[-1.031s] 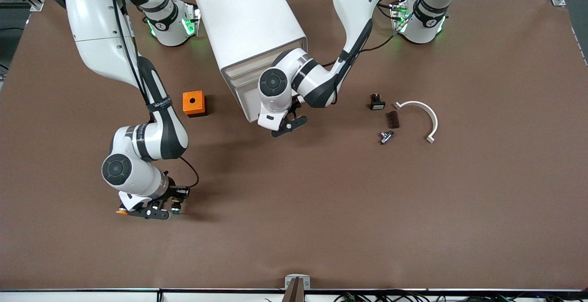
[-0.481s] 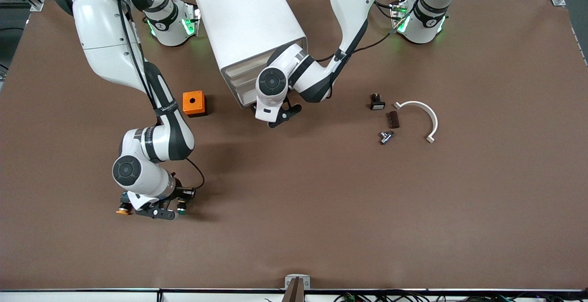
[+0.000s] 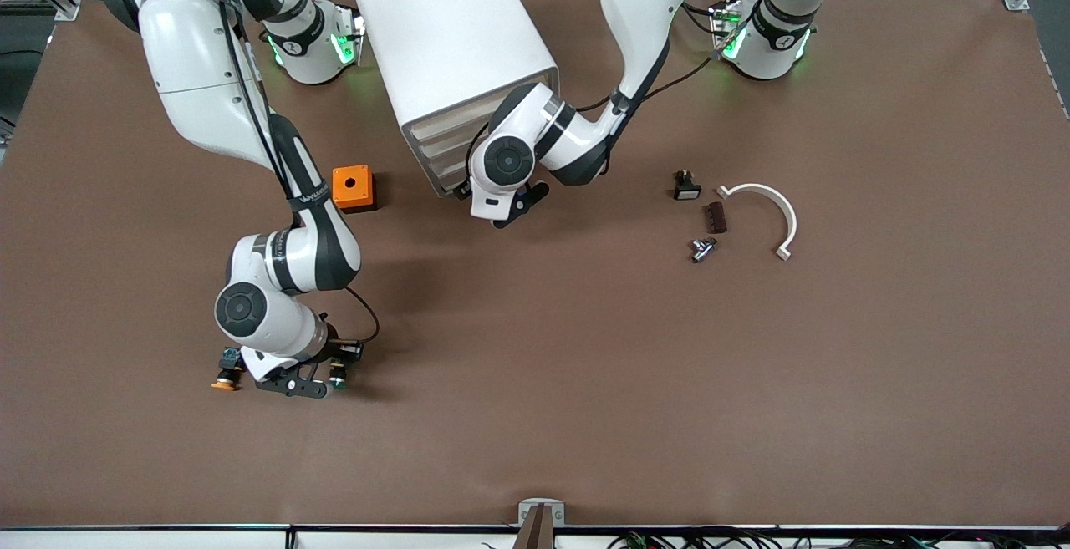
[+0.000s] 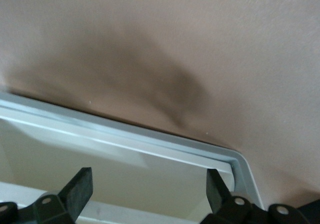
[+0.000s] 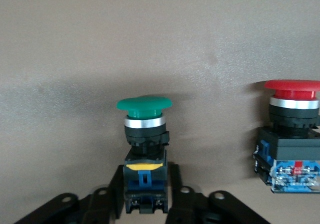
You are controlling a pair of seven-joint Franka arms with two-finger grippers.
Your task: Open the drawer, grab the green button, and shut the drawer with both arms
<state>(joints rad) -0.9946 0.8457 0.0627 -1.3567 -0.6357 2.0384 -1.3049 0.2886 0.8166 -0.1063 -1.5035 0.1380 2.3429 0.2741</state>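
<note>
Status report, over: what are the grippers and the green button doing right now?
Left gripper open at drawer front. Right gripper low around green button on table. Red button beside, apart.

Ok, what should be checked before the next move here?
1. Button on its side on the table: ok.
2. Right gripper clear of the button: cannot tell; it sits around the button's base.
3. Red button apart from it: ok.
4. Left gripper open at the drawer: ok.
5. Drawer fully shut: cannot tell; the left arm hides its front.
</note>
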